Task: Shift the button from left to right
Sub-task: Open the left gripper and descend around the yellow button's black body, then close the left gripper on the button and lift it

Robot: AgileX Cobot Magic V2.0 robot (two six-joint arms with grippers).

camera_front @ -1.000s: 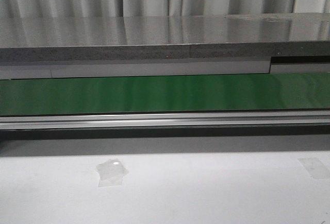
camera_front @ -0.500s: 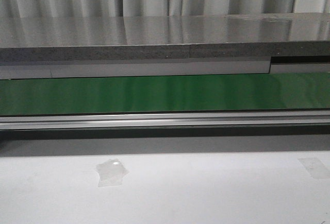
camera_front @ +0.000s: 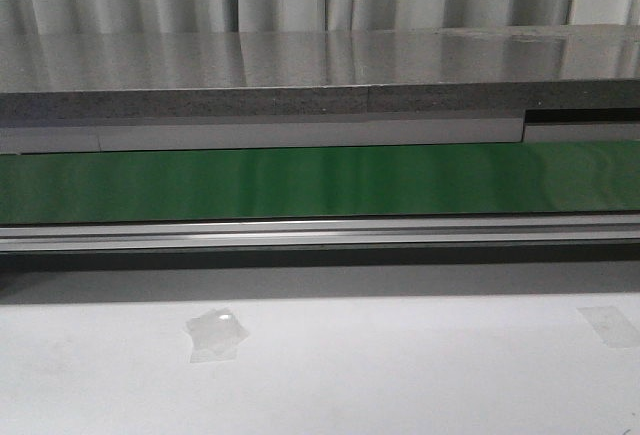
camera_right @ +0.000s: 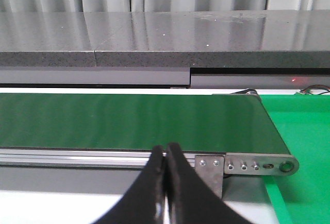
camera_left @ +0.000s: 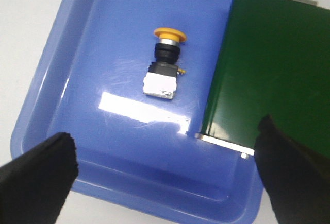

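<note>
The small button with a round yellow cap and dark body (camera_left: 164,65) lies on its side in the shiny blue plastic tray (camera_left: 62,74), and the left hand (camera_left: 165,175) hangs above it, spread wide to grab it, while the right hand (camera_right: 166,183) waits pressed together, holding nothing.

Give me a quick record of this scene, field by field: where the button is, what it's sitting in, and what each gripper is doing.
button: lying on its side, yellow cap away from the fingers
container: blue tray, the button in it
beside the button: end of the green conveyor belt
left gripper: open, above the tray, holding nothing
right gripper: shut, empty, facing the belt
front view: no button or arm visible
</note>
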